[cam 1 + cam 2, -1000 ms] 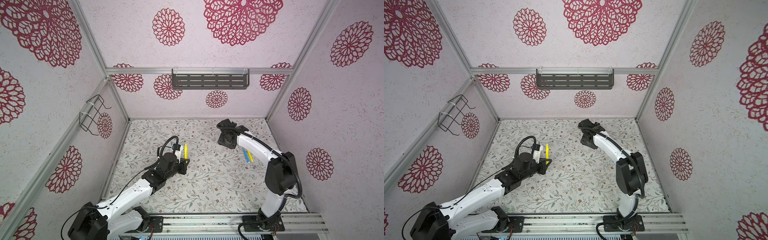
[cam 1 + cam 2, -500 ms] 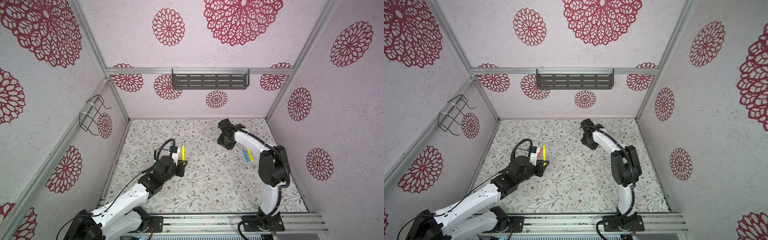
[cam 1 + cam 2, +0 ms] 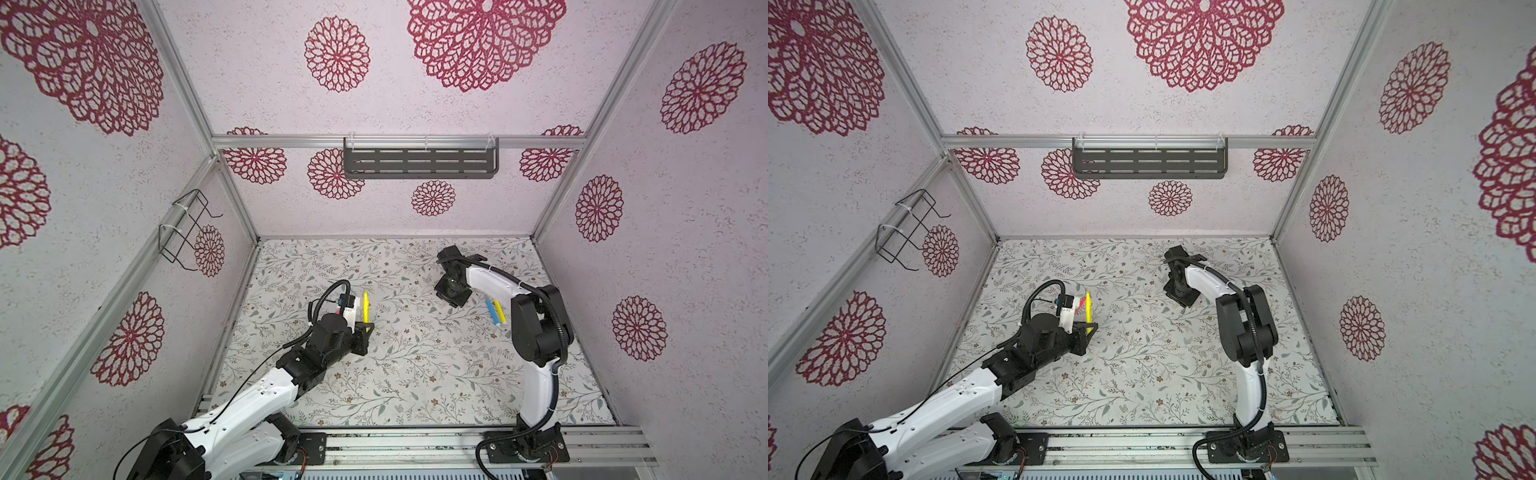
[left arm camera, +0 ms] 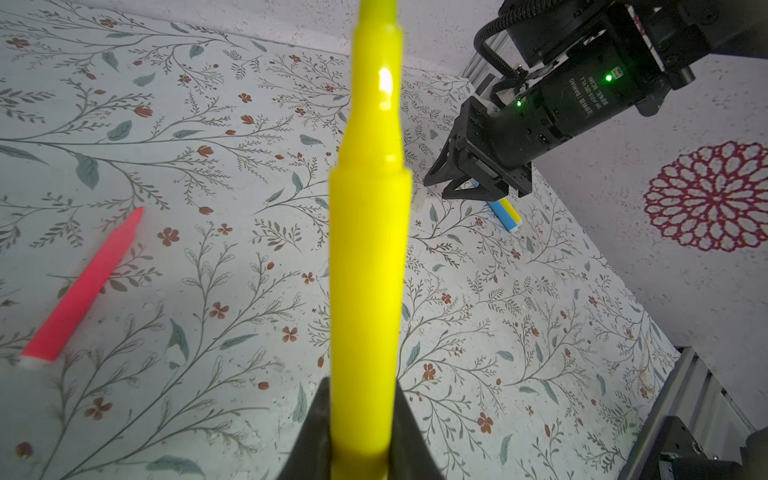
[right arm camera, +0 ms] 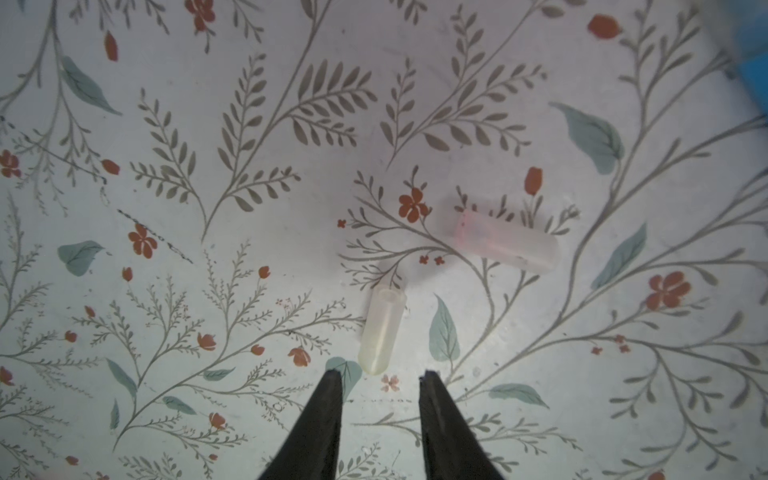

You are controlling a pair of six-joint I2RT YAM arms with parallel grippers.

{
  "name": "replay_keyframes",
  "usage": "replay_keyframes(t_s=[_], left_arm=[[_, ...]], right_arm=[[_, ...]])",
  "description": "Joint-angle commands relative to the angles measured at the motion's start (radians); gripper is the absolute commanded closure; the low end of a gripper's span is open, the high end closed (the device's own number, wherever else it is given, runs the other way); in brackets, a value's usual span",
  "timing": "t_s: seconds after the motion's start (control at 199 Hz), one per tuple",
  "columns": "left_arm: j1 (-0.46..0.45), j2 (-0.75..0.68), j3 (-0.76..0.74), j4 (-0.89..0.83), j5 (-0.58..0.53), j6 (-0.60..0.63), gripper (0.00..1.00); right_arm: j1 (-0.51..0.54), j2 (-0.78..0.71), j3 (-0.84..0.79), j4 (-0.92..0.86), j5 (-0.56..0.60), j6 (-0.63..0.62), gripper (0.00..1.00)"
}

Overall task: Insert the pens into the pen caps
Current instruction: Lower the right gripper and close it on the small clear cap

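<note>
The left gripper (image 4: 361, 432) grips a yellow pen (image 4: 368, 249). The right gripper (image 5: 380, 386) is partly open near a cap (image 5: 380, 332), toward the mat's (image 3: 415, 374) back edge.

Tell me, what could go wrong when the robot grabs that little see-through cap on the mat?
The clear cap lies just ahead of the open right gripper, not between its jaws, so closing now might miss or flick it. Being round, it could roll toward the pinkish cap nearby. The left gripper holds the yellow pen only by its blunt end, so it might tilt when pushed into a cap.
</note>
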Motion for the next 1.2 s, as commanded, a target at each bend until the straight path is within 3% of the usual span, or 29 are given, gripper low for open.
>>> replay_keyframes(t_s=[0.0,0.823,1.2], left_arm=[[0.009,-0.018,-0.011,0.024,-0.010,-0.015,1.00],[0.009,-0.043,-0.020,0.015,-0.019,-0.008,1.00],[0.009,-0.058,-0.022,0.005,-0.026,-0.004,1.00]], right_arm=[[-0.011,0.000,-0.004,-0.003,-0.008,0.027,0.65],[-0.042,0.083,0.031,-0.010,-0.019,0.008,0.69],[-0.043,0.091,0.010,-0.008,-0.010,-0.030,0.79]])
